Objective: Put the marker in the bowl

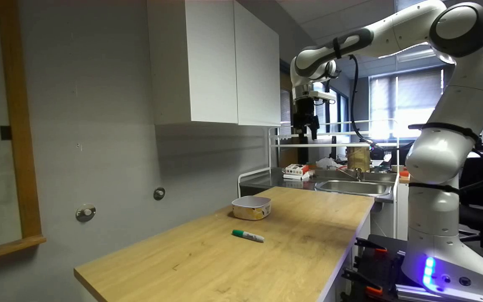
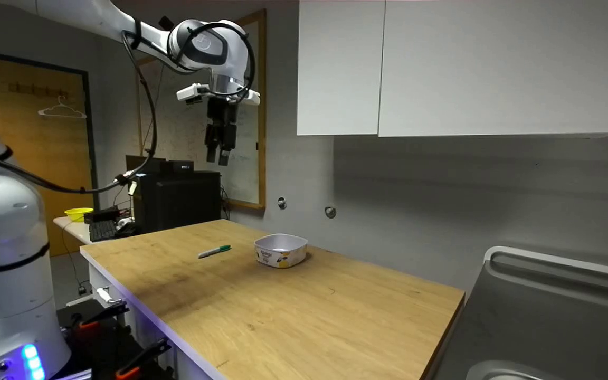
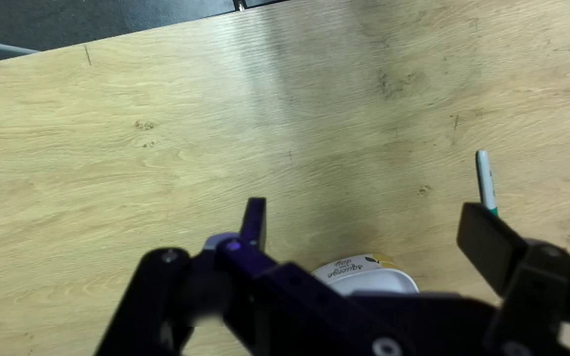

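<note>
The marker (image 1: 247, 235) is lying on the worktop (image 1: 208, 268) in an exterior view, well below the tool (image 1: 307, 133) and to its left, showing a green cap. The bowl (image 1: 251, 212) is sitting upright near the marker, also below and left of the tool. A white wall cabinet (image 1: 220, 63) is hanging higher than the tool, on its left, and a steel sink (image 1: 352, 187) is showing beneath the tool, to its right.

In an exterior view, a black case (image 2: 188, 206) is standing beyond the tool, lower and to its left. The marker is appearing almost straight under the tool there, while the bowl is resting below and to the tool's right.

In the wrist view, the tool's fingers (image 3: 488, 242) are standing wide apart, with worktop showing between the tips. The marker is showing just past the finger on the right, which is hiding part of its cap. The bowl is peeking out between the fingers, partly covered by the tool.
</note>
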